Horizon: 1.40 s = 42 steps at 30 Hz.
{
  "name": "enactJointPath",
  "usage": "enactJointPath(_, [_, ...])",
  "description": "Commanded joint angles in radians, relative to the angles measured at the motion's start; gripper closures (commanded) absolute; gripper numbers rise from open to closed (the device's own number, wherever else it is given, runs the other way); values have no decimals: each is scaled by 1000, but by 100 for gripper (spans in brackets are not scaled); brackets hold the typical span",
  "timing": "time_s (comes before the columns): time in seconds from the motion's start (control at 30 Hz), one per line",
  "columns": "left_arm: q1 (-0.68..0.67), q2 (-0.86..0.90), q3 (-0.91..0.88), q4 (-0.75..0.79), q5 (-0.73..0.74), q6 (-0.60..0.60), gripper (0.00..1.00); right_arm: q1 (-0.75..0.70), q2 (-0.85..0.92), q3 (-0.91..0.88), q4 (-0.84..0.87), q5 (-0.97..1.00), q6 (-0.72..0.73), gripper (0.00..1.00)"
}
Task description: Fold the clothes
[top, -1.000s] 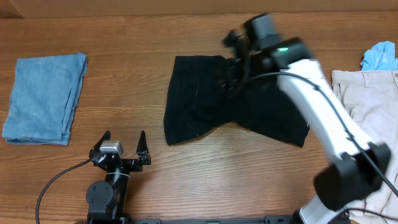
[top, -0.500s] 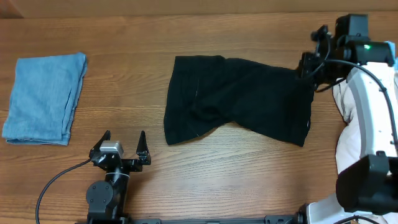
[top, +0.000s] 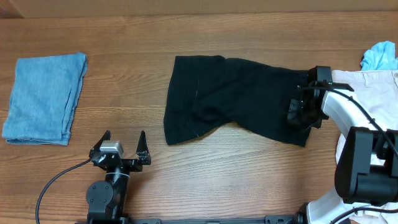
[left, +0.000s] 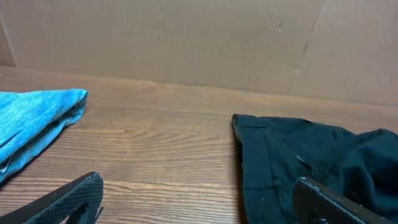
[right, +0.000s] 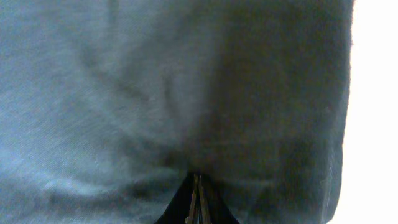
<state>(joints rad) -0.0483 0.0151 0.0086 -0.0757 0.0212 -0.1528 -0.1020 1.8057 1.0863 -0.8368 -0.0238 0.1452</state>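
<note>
The black shorts lie spread flat at the table's middle. Their left edge also shows in the left wrist view. My right gripper sits low on the shorts' right edge. In the right wrist view its fingertips are pressed together, and the dark cloth puckers toward them and fills most of the frame. My left gripper rests near the front edge, left of the shorts, open wide with only bare wood between its fingers.
A folded faded-blue garment lies at the far left, its edge seen in the left wrist view. A beige garment and a light-blue one lie at the far right, beside the right arm. A cardboard wall stands behind the table.
My right arm swung from the shorts' top middle out to the right, then came down onto their right edge and shut. The shorts' right half lies as before. The left arm has not moved.
</note>
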Motion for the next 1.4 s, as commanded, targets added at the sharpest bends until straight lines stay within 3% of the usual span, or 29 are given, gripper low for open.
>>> enactJointPath(0.0, [2, -9, -4, -1, -6, 19, 0, -4, -6, -46, -15, 193, 102, 96])
enactJointPath(0.1, [2, -9, -4, -1, -6, 19, 0, -36, -6, -46, -66, 284, 174, 96])
enactJointPath(0.27, [2, -9, -4, -1, -6, 18, 0, -96, -35, 85, -180, 166, 173, 96])
enactJointPath(0.33, [2, -9, -4, -1, -6, 18, 0, -97, -76, 204, -245, 80, 143, 96])
enactJointPath(0.5, [2, -9, -4, -1, -6, 18, 0, -89, -129, 440, -307, -382, -30, 96])
enactJointPath(0.7, [2, -9, -4, -1, -6, 18, 0, 23, -127, 440, -212, -527, -225, 95])
enactJointPath(0.93, [2, -9, -4, -1, -6, 18, 0, 247, -75, 439, -50, -528, -225, 95])
enactJointPath(1.27, [2, -9, -4, -1, -6, 18, 0, 423, 56, 280, -59, -467, -225, 95])
enactJointPath(1.37, [2, -9, -4, -1, -6, 18, 0, 427, 56, 215, -138, -433, -224, 95])
